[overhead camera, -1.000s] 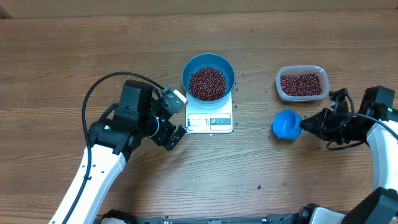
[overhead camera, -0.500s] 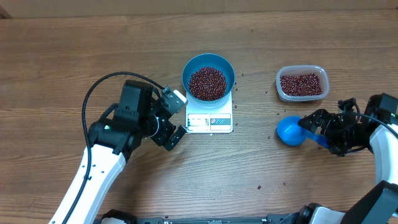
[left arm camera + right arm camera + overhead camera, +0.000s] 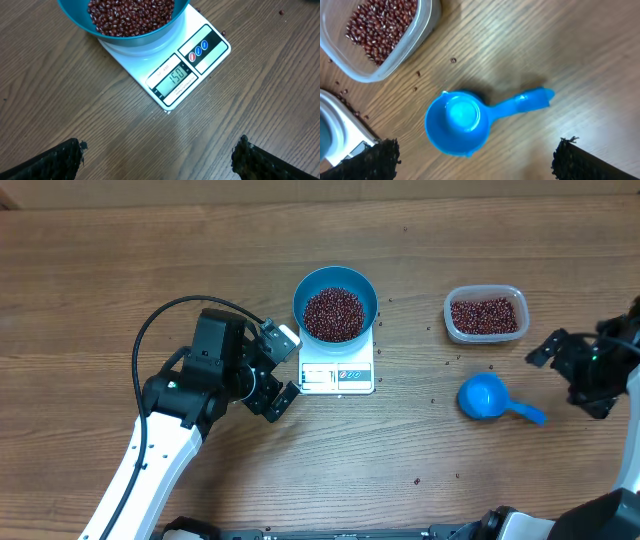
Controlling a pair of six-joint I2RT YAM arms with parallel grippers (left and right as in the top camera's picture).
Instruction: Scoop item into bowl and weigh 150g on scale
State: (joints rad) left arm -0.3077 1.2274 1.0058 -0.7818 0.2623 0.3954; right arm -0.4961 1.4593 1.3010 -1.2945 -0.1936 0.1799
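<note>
Display (image 3: 175, 77) reads 150, so by my read the target is met and you need no more scoops. Beans (image 3: 333, 314) sit heaped in the blue bowl (image 3: 371, 302), which rests on the scale (image 3: 337, 378) toward its back, so the display stays readable. Scoop (image 3: 482, 396) lies on the table (image 3: 120, 270) in front of the tub (image 3: 484, 290). It looks empty, with its handle toward the right arm for an easy regrasp if you need to trim. Right gripper (image 3: 570, 375): jaws wide, holding nothing, clear of the scoop. Left gripper (image 3: 285, 368): also wide and empty, beside the scale with its camera on the display, and not touching, so it adds no load. A few stray beans (image 3: 417, 480) dot the table.
</note>
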